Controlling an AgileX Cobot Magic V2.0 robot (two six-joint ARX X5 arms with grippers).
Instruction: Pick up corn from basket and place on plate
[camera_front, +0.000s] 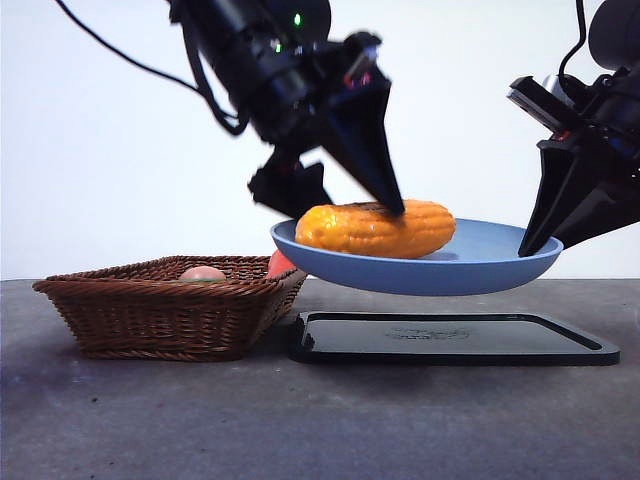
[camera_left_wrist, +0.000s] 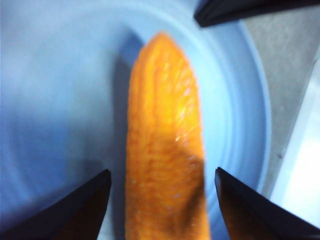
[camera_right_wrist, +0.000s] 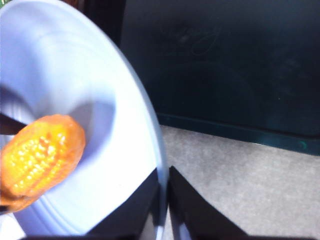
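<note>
The corn lies on its side in the blue plate, which is lifted off the counter and hangs level above the flat black tray. The right tool is clenched on the plate's rim at the side away from the basket; in the right wrist view its 2 jaws meet on the plate edge, with the corn resting in the dish and the tray below. The left tool comes down from above onto the corn, 1 dark jaw tip touching the cob's top in the front view. From the left wrist view, the left tool is released: its 2 jaws stand spread on either side of the corn, with a gap of plate showing between each jaw and the cob. The wicker basket sits on the counter just beside the tray, its near rim under the plate's edge. A round peach-coloured item shows inside it, and something red-orange pokes up at the rim near the plate
</note>
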